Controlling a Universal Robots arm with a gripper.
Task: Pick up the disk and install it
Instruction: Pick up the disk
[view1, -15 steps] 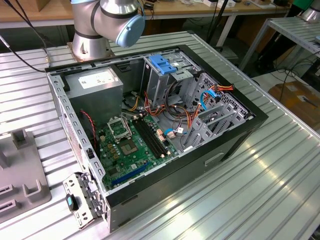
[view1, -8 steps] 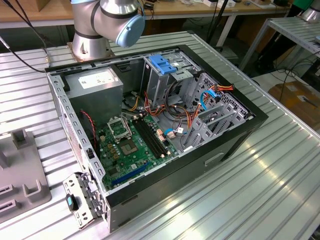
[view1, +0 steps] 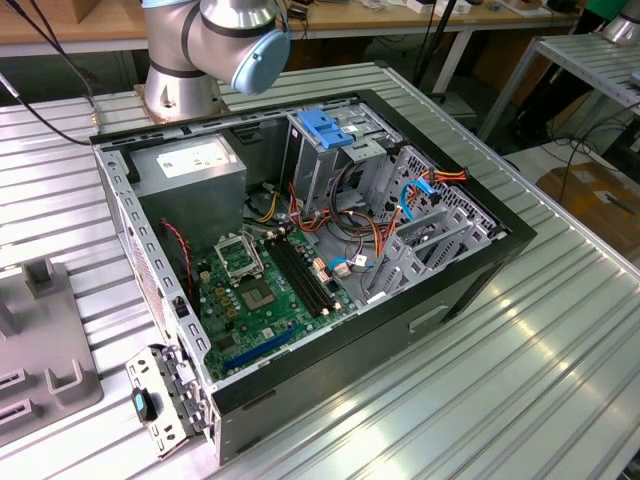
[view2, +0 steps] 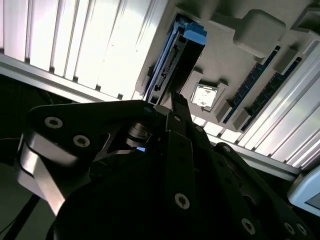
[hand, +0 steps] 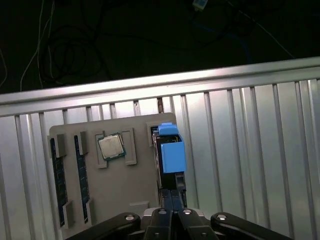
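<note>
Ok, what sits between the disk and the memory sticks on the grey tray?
A square processor chip, in its own pocket of the tray, lies between the disk and the two memory sticks, as the first wrist view shows.

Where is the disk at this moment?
In the first wrist view the disk stands on edge in a slot of the grey tray, beside the processor chip, just ahead of the gripper.
</note>
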